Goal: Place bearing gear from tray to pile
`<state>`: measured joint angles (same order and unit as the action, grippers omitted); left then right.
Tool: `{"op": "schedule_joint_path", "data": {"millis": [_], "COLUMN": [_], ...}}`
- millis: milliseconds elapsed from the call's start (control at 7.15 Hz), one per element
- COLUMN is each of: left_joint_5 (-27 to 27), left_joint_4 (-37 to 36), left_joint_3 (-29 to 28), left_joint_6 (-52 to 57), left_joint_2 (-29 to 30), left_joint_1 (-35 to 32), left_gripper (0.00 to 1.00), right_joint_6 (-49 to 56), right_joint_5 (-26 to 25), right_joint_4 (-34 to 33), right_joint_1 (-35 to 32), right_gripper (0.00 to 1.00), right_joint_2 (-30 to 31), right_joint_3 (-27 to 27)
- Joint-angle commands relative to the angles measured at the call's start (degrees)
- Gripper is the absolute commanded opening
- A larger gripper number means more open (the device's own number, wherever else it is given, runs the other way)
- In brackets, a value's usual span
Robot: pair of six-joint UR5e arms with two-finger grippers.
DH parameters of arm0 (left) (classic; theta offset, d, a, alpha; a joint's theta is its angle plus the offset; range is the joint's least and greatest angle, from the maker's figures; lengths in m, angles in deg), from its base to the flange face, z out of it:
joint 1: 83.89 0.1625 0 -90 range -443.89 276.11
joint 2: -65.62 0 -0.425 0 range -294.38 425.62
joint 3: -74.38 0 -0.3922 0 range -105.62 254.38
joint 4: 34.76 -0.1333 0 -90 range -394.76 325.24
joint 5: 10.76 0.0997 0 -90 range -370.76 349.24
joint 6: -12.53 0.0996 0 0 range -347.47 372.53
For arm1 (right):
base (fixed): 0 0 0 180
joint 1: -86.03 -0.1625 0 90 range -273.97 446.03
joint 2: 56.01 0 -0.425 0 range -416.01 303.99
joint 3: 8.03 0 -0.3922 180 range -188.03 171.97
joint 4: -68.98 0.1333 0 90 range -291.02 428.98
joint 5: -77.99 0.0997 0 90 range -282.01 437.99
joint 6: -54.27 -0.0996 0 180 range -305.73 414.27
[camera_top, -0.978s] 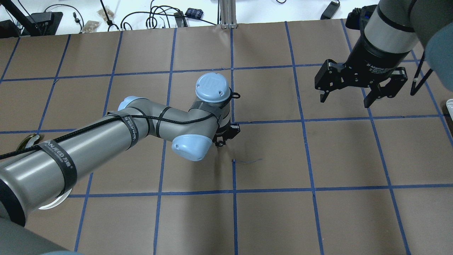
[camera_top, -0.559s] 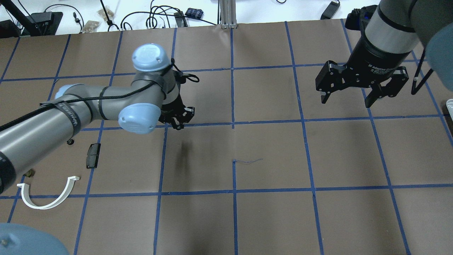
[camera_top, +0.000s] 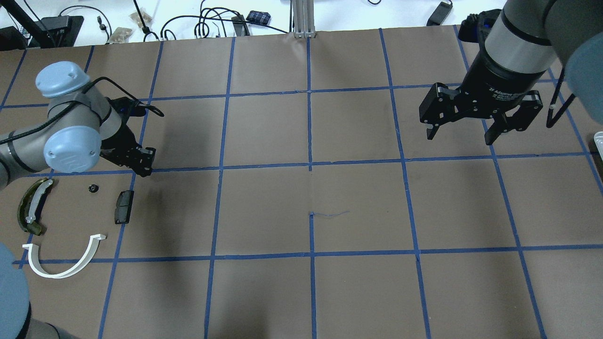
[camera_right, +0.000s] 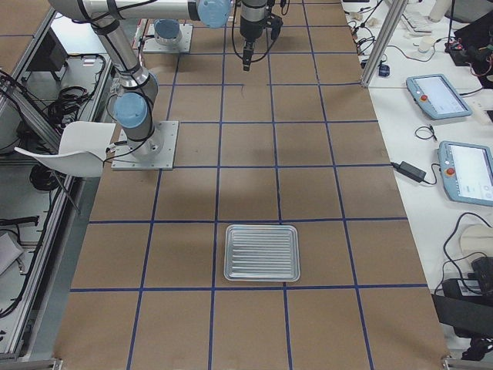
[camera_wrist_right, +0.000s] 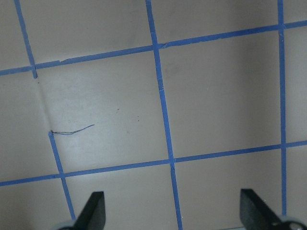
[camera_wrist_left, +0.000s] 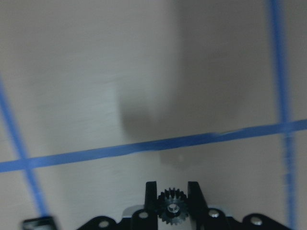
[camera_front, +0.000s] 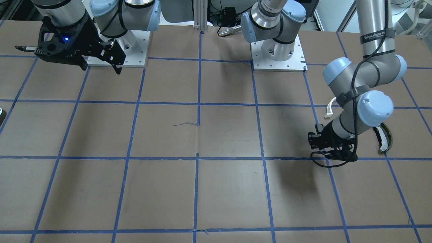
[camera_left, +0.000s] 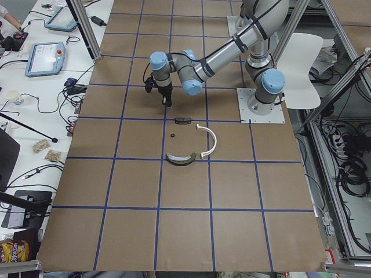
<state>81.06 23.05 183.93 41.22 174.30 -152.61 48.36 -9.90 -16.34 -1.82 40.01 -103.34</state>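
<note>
My left gripper (camera_top: 141, 165) is shut on a small black bearing gear (camera_wrist_left: 172, 210), which shows between its fingers only in the left wrist view. It hovers just beyond the pile: a dark grey block (camera_top: 124, 206), a tiny black part (camera_top: 93, 188), an olive curved piece with a white strip (camera_top: 33, 207) and a thin white half-ring (camera_top: 63, 261). My right gripper (camera_top: 464, 133) is open and empty, high over the far right of the table. The ribbed metal tray (camera_right: 262, 252) shows only in the exterior right view and looks empty.
The brown paper table has a blue tape grid (camera_top: 310, 165). Cables and boxes (camera_top: 212, 21) lie beyond the far edge. The left arm's elbow (camera_top: 70, 150) hangs over the pile's far side. Both arm bases (camera_front: 276, 50) stand at the robot side.
My left arm has swung from the table's middle to the left, carrying the gear over to the pile. The pile parts are uncovered now. My right gripper has stayed put, open.
</note>
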Motion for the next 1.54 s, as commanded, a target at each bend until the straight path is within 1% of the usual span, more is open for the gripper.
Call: {"op": "schedule_joint_path", "data": {"millis": [0, 140, 280, 419, 699, 1258, 1398], "left_joint_5": [1.1, 2.7, 5.8, 7.0, 7.1, 6.9, 6.9], "left_joint_4": [-0.2, -1.1, -1.7, -1.8, -1.9, -1.8, -2.0], "left_joint_3": [-0.3, 0.2, 0.1, 0.2, 0.1, 1.0, 0.9], "left_joint_6": [6.4, 7.2, 7.5, 8.4, 11.5, 11.3, 11.9], "left_joint_2": [0.7, 1.1, 1.4, 1.4, 1.4, 1.9, 2.0], "left_joint_1": [4.5, 4.7, 4.7, 5.7, 8.8, 9.0, 9.1], "left_gripper": [0.0, 0.0, 0.0, 0.0, 0.0, 0.0, 0.46], "right_joint_6": [0.0, 0.0, 0.0, 0.0, -0.1, -0.1, 0.0], "right_joint_5": [0.4, 0.3, 0.6, 0.6, 0.5, 0.3, 0.2], "right_joint_4": [0.1, 0.1, 0.1, 0.1, 0.2, 0.2, 0.3], "right_joint_1": [0.0, -0.1, -0.1, -0.1, -0.1, -0.1, 0.0], "right_gripper": [1.0, 1.0, 1.0, 1.0, 1.0, 1.0, 1.0], "right_joint_2": [0.0, 0.0, 0.0, 0.0, 0.0, 0.0, 0.1], "right_joint_3": [-0.1, -0.1, -0.1, -0.1, -0.1, -0.1, -0.1]}}
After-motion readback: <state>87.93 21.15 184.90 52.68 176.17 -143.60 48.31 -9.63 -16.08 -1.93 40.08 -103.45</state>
